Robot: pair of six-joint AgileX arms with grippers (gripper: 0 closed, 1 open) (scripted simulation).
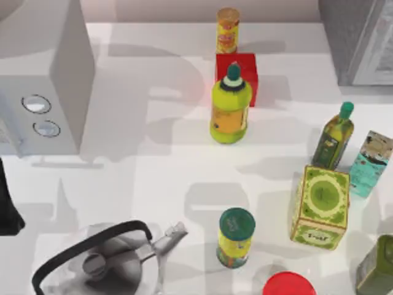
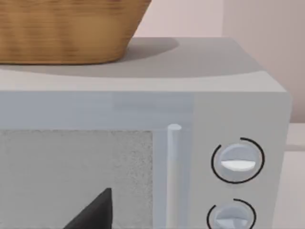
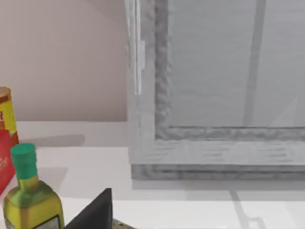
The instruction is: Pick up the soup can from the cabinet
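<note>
The cabinet [image 1: 359, 40] is a grey box at the table's back right corner. In the right wrist view its frosted door [image 3: 228, 71] looks closed, with a pale frame around it. The soup can is hidden. My right gripper [image 3: 93, 214] shows as a dark tip low in the right wrist view, a short way in front of the cabinet. My left gripper [image 2: 95, 212] faces the microwave [image 2: 143, 157] at the left. A dark part of the left arm [image 1: 7, 206] sits at the table's left edge.
A yellow-green bottle [image 1: 230, 104], a red box [image 1: 236, 74] and a tall yellow can [image 1: 228, 29] stand mid-back. An olive oil bottle [image 1: 334, 136], a teal carton [image 1: 371, 163] and a green tea box [image 1: 320, 206] crowd the right. A green-lidded can [image 1: 236, 236] and kettle [image 1: 104, 261] stand in front. A basket [image 2: 66, 28] tops the microwave.
</note>
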